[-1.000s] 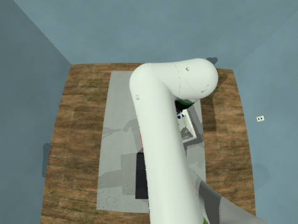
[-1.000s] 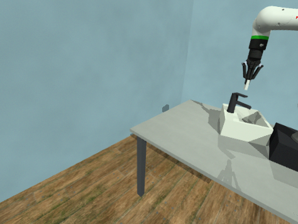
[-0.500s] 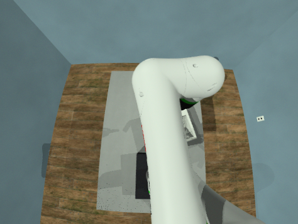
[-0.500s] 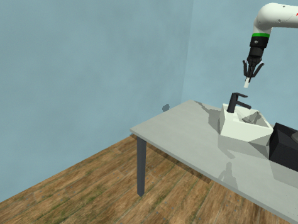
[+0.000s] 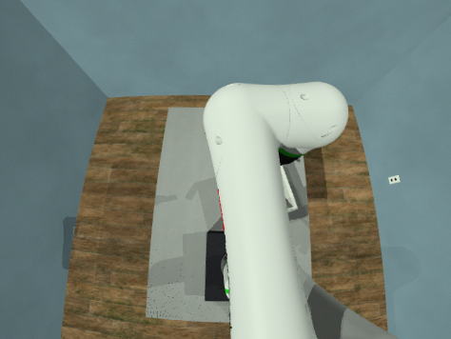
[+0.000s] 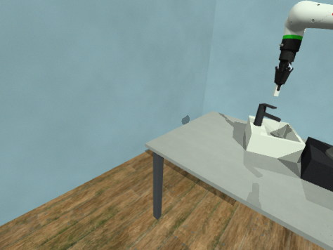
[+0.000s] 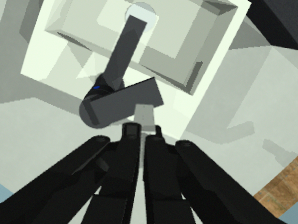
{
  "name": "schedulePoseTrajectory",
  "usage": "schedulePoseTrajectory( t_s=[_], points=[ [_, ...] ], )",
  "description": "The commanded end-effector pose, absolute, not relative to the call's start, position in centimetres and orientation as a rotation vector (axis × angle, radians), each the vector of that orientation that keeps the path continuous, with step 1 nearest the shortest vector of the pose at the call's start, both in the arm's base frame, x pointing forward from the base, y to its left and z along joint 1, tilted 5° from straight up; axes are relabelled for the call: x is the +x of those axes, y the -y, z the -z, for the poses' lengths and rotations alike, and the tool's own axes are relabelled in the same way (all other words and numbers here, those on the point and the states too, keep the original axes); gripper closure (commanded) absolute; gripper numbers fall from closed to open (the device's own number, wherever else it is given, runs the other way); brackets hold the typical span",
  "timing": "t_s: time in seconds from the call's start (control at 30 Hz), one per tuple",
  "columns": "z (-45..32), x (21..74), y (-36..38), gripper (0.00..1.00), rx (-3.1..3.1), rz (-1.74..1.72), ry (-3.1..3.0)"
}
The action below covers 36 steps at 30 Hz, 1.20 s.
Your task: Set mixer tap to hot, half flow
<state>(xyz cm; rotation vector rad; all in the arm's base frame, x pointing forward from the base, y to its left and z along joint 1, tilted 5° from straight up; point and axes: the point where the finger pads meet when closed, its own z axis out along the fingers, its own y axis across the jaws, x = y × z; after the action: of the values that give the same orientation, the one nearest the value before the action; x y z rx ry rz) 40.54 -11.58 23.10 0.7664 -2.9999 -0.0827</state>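
Observation:
A black mixer tap stands on the back rim of a white basin on the grey table. Its lever lies low on top of the tap body, and its spout reaches out over the bowl. In the wrist view the lever points to the right of the spout, just past my fingertips. My gripper is shut and empty, pointing down a short way above the lever, not touching it. Its fingertips show pale in the wrist view. The coloured dots are hard to make out.
A black box sits on the table right beside the basin. The white arm covers the middle of the overhead view, hiding the tap. The table stands near the blue wall corner, above a wooden floor.

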Motion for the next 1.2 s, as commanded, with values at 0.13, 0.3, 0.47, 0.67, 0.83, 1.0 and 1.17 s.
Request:
schedulePoseTrajectory(
  t_s=[0.13,0.3,0.47,0.67,0.83,1.0,1.17],
  points=[
    [-23.28,40.56,11.58,1.0,0.059,0.037,3.086],
    [-23.28,40.56,11.58,0.57,-0.224,0.023,3.076],
    [-23.28,40.56,11.58,0.57,-0.611,-0.008,3.016],
    [-23.28,40.56,11.58,0.57,-0.978,-0.066,2.911],
    [-23.28,40.56,11.58,0.57,-0.978,-0.066,2.911],
    [-23.28,40.56,11.58,0.57,-0.978,-0.066,2.911],
    [-23.28,40.56,11.58,0.57,-0.978,-0.066,2.911]
  ],
)
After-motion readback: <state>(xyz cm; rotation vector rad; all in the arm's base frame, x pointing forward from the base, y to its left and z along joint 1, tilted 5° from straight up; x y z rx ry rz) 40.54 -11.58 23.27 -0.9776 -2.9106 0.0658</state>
